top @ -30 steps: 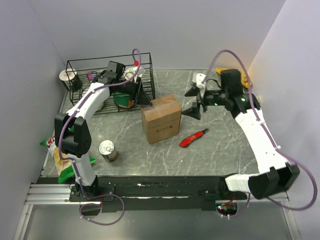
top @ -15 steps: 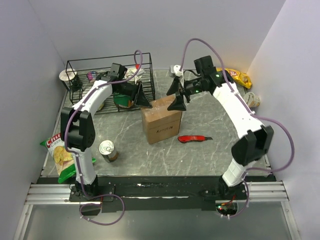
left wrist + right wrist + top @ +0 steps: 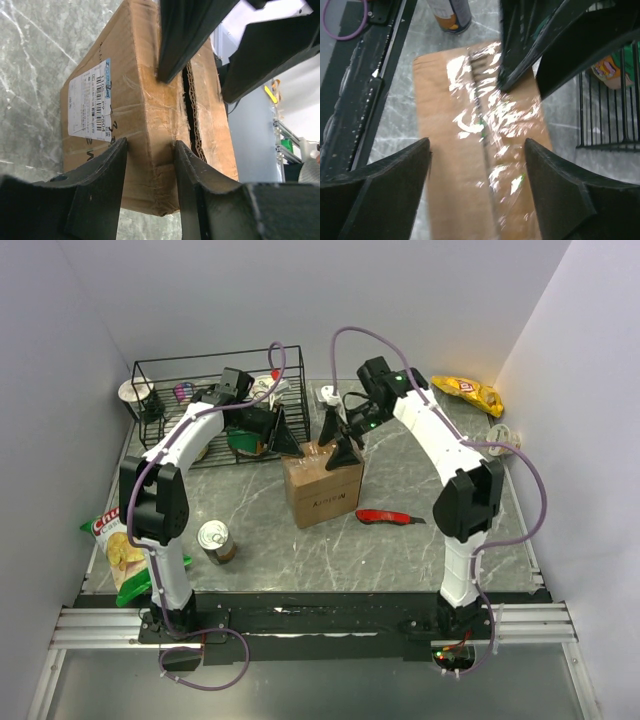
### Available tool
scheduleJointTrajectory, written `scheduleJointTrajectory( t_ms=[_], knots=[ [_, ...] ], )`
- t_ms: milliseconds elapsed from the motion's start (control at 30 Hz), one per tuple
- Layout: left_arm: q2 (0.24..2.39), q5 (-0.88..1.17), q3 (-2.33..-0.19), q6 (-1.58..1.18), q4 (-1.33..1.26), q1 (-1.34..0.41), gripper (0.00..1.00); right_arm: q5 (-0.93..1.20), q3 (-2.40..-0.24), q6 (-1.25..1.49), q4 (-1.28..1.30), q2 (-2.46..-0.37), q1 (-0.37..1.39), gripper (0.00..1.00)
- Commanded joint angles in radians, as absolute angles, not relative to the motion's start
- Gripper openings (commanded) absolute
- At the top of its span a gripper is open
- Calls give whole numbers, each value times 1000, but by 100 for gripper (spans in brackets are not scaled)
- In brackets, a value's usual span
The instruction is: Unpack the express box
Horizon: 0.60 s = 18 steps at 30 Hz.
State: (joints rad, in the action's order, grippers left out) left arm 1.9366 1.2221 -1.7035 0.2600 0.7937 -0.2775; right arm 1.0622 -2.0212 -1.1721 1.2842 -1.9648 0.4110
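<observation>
Between pale walls (image 3: 300, 300), grey marbled table (image 3: 420, 540), express box (image 3: 322, 485).

**Soft overhead light, glare on the tape**

The top view is bright and sharp, lit evenly from above. Only faint, short shadows fall on the worktop (image 3: 400, 550). In the right wrist view, white glare streaks the taped top of the express box (image 3: 445, 200) at centre, and the picture is soft. The left claw (image 3: 150, 144) and the right claw (image 3: 477, 142) loom dark and blurred, the left at the upper right, the right at 6 o'clock.
</observation>
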Motion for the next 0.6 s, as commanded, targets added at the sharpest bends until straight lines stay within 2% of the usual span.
scheduleJointTrajectory(
  t_ms=[0,267,567],
  knots=[
    [1927,1141,-1671,279,805,-293,41,1048,-2051,-1223,1572,-2014,434,76],
    [1924,1112,-1667,275,787,-293,40,962,-1977,-1160,1571,-1986,466,75],
    [1911,1028,-1651,262,764,-293,39,965,-1921,-1068,1572,-1921,460,78]
  ],
)
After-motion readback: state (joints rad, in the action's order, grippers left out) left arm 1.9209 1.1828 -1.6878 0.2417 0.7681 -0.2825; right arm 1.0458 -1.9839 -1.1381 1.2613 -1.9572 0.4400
